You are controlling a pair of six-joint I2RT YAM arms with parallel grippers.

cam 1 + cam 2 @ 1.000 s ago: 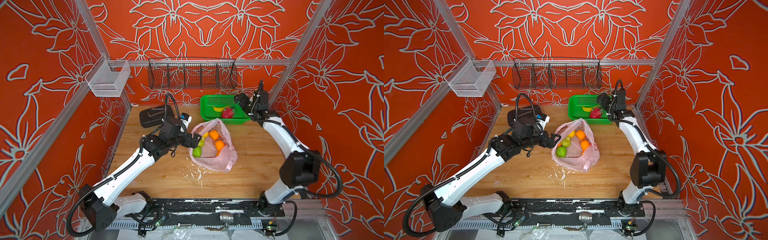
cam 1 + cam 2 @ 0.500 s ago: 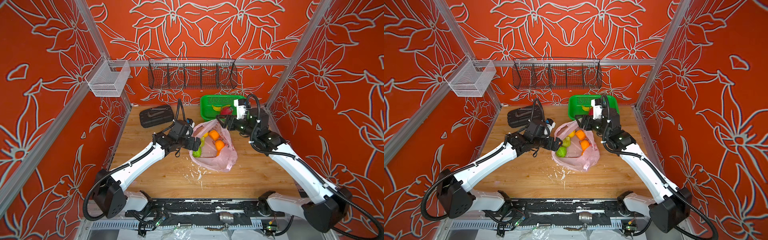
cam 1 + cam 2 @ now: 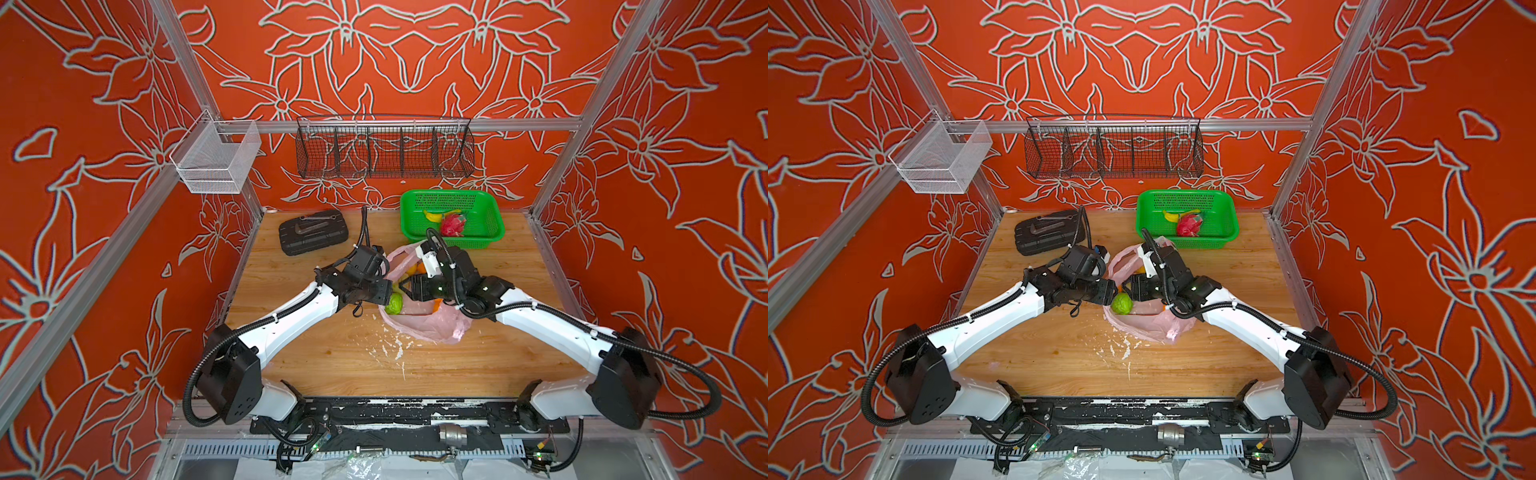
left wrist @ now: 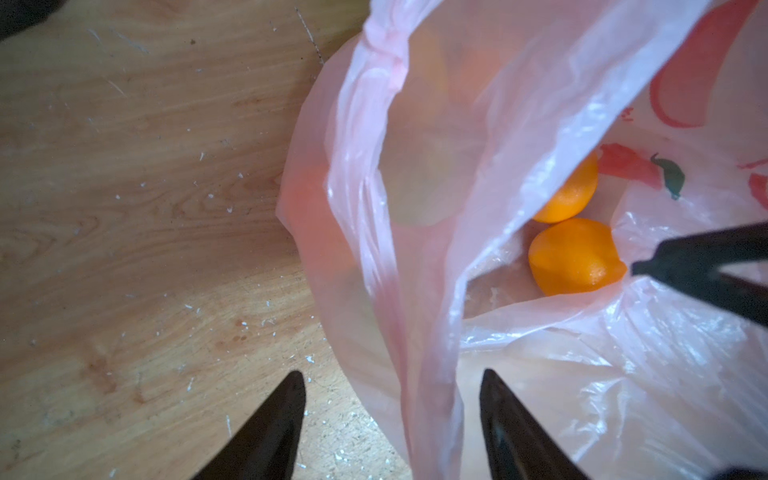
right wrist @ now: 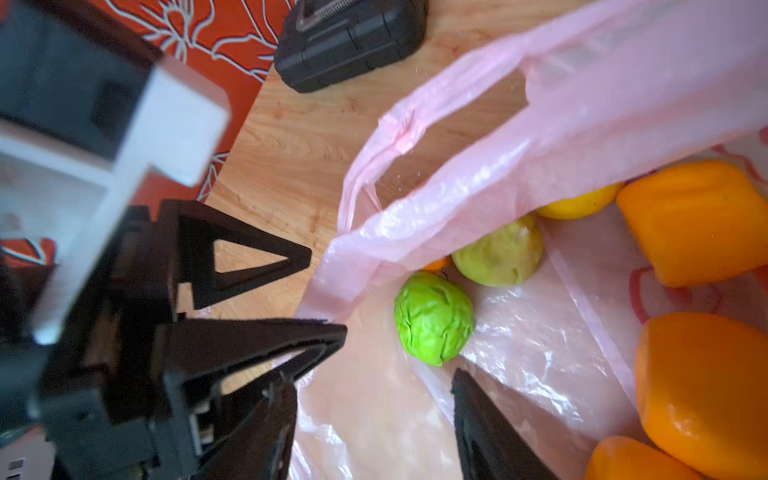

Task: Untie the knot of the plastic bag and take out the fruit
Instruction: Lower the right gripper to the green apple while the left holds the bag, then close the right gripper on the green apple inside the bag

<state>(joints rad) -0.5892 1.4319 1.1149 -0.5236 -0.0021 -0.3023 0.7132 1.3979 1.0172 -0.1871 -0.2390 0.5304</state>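
Both top views: plastic bag [image 3: 432, 328] is laid mid-worktop [image 3: 332, 365], mouth open, just in front of the green basket [image 3: 494, 224] at the back, right of centre. Left end effector [image 3: 388, 291] and right end effector [image 3: 405, 286] are placed tip to tip at the mouth, beside a green fruit [image 3: 1122, 304].
Left wrist: jaws are seen apart, bag rim between them, oranges [image 4: 575, 257] inside.
Right wrist: jaws are seen apart over bag film.

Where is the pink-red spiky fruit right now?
In both top views the dragon fruit lies in the green basket at the back of the table, right of centre, beside the banana and beyond the pink bag.
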